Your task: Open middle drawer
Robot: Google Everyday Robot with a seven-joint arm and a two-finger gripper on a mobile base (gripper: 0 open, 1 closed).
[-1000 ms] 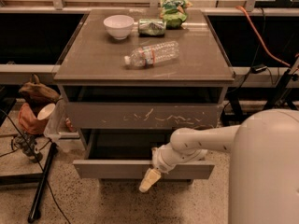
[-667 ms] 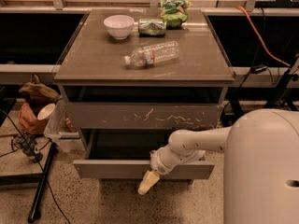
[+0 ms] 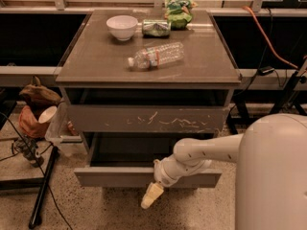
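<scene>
LOT, L TO R

1. Black stand [image 3: 42,190]: on floor, L of table. No part in the job.
2. Table [image 3: 96,71]: top carries white bowl [image 3: 121,27], clear bottle [image 3: 156,55] lying on its side, and green can [image 3: 156,28] behind the bottle.
3. Scratched front [image 3: 110,119]: upper drawer, taller, white scuffs, dark gap above it. Not the target.
4. Middle drawer [image 3: 110,177]: plain front, directly below item 3 and pulled well fwd of it. Dark interior shows behind the front. Judged open; pull still under way.
5. Gripper [image 3: 149,196]: hangs in front of the middle drawer's front, approx. centre. Tip sits below the front's lower edge, pointing down-L at the floor. Fingers [image 3: 152,191] open, seen edge-on as one cream taper, nothing pinched. Contact w/ the front: can't tell.
6. Arm [image 3: 211,150]: reaches L from the white robot body [image 3: 273,176] at R edge.

CHANGE, RECENT: gripper tip is lower than a moment ago, when more of it lay across the front's face. Reads as still pulling, so prob. more tugging needed.

VS. EARLIEST PIC: drawer front a touch further out, otherwise alike. Bowl, bottle and can in same pos. Robot body in much the same place.
</scene>
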